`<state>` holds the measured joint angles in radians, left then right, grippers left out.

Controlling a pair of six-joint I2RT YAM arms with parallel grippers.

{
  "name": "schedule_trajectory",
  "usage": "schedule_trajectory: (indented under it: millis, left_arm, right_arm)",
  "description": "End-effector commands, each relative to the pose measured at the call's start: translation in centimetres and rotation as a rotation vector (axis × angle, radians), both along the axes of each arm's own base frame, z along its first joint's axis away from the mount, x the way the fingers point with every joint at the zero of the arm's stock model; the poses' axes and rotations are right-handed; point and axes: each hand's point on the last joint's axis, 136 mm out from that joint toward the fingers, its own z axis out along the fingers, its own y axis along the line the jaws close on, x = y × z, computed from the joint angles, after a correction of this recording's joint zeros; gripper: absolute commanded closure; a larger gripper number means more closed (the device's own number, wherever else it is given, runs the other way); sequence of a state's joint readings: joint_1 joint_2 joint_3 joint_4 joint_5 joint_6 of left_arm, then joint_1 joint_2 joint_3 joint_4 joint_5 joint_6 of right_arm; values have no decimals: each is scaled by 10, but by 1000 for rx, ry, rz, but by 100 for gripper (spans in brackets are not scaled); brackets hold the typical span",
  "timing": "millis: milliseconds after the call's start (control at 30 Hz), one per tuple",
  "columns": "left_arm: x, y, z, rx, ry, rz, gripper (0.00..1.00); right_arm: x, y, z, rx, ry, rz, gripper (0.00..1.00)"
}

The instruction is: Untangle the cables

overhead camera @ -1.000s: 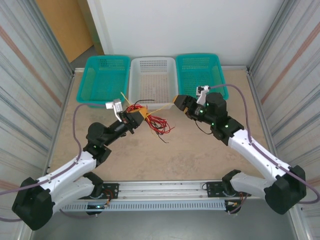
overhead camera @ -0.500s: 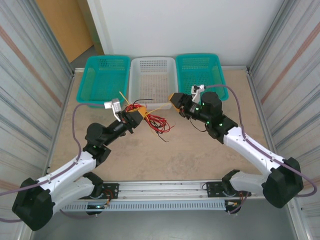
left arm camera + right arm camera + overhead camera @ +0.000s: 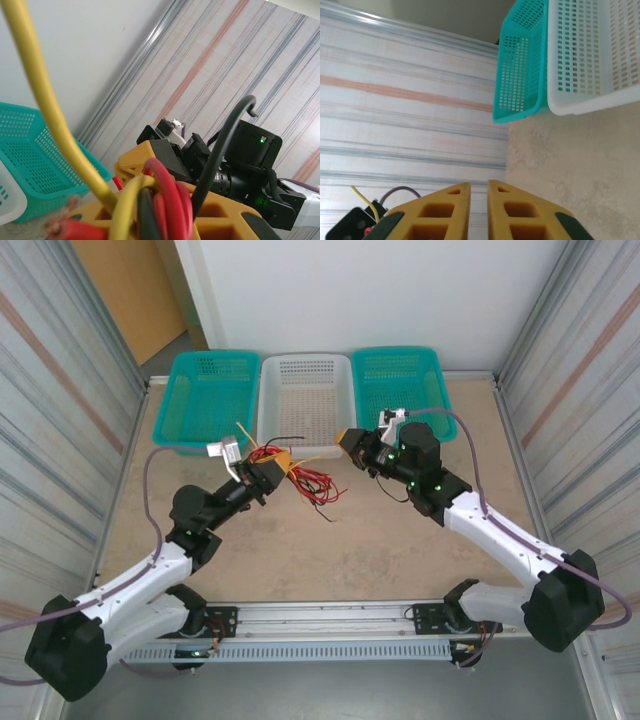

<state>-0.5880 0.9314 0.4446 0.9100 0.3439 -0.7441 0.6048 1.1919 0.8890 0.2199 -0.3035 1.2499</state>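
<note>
Dangling from the clamped left gripper point(image 3: 280, 468), the cables point(image 3: 318, 486) trail red loops over the bench point(image 3: 380, 540). The right gripper point(image 3: 348, 438) has just pinched down to a slit by a yellow strand. Whether it caught that strand I cannot tell, but a pull apart looks next. Behind, the white basket point(image 3: 306, 358) and teal baskets point(image 3: 215, 355) appear to hold no cables.

A robot lab cell: corrugated panel walls point(image 3: 60, 390) enclose a table point(image 3: 400, 550) holding plastic baskets point(image 3: 305, 359).
</note>
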Motion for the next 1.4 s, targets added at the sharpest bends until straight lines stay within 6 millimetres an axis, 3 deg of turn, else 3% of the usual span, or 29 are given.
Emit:
schedule_trajectory:
  millis: [0, 167, 267, 467, 567, 733, 867, 1033, 1267, 1367]
  left_arm:
    - [3, 6, 7, -14, -37, 31, 100]
    - [12, 8, -3, 1, 3, 66, 100]
    - [29, 17, -21, 3, 109, 155, 100]
    - [65, 66, -78, -56, 488, 476, 100]
    - [68, 75, -76, -123, 506, 515, 100]
    - [71, 97, -68, -275, 541, 595, 100]
    - [79, 104, -67, -387, 579, 617, 100]
    - [90, 98, -69, -519, 630, 563, 100]
    - [94, 104, -64, -721, 629, 518, 100]
    - [94, 102, -53, -791, 607, 477, 100]
  right_arm:
    - [-3, 6, 18, -27, -62, 24, 92]
    - [-2, 12, 28, -16, -86, 50, 100]
    - [-1, 16, 35, -36, -125, 64, 100]
    - [-10, 31, 51, -29, -194, 115, 100]
    - [-25, 45, 55, -44, -227, 156, 100]
    - [-65, 73, 54, -72, -306, 234, 100]
    - [-97, 95, 38, -144, -344, 281, 100]
    - [-120, 112, -3, -225, -313, 313, 100]
    - [-125, 101, -72, -343, -225, 242, 100]
    - [-123, 95, -93, -355, -177, 211, 100]
